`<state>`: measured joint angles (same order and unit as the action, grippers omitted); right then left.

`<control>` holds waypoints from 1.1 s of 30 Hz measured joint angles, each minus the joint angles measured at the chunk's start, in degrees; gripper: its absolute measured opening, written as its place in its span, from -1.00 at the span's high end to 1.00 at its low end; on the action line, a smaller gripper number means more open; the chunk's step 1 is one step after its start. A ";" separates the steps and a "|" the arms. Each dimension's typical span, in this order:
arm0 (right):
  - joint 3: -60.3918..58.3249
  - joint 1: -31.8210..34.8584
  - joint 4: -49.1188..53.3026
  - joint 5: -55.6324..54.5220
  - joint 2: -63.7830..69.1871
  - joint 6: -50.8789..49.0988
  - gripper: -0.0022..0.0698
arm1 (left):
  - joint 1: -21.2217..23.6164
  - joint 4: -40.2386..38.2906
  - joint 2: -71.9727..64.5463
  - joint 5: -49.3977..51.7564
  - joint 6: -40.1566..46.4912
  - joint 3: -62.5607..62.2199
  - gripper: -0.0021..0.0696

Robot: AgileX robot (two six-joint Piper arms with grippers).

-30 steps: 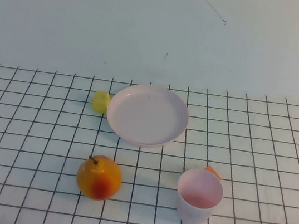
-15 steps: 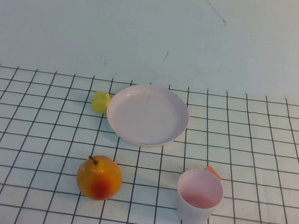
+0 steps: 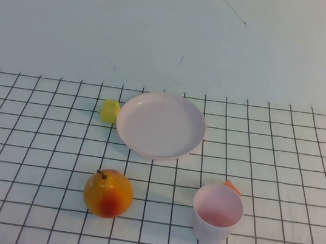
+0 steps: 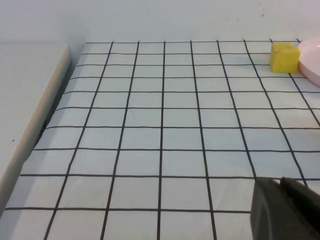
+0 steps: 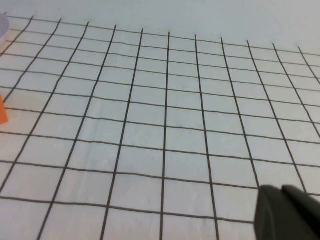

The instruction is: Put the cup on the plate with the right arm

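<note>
The cup (image 3: 216, 215) stands upright on the gridded desk (image 3: 277, 176), toward the robot's right and nearer than the plate (image 3: 160, 126) — well apart from it. An orange cube (image 3: 232, 187) touches the cup's far side. The right gripper (image 5: 289, 214) (dark, low over bare grid) is closed, holding nothing; the left gripper (image 4: 284, 209) is closed too.

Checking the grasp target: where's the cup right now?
High view: the cup stands upright on the table's near right, apart from the plate, an orange cube just behind it and the fruit to its left.
</note>
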<state>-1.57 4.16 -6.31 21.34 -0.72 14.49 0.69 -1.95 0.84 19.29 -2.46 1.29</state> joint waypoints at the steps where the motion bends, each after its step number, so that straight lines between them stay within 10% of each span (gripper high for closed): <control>1: 0.00 0.00 0.00 0.00 0.00 0.00 0.95 | 0.00 0.00 0.00 0.00 0.00 0.00 0.95; 33: 0.00 0.00 0.00 0.00 0.00 0.00 0.95 | 0.00 0.00 0.00 0.00 0.00 0.00 0.95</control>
<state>-1.57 4.16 -6.31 21.34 -0.72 14.49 0.69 -1.95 0.84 19.29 -2.46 1.29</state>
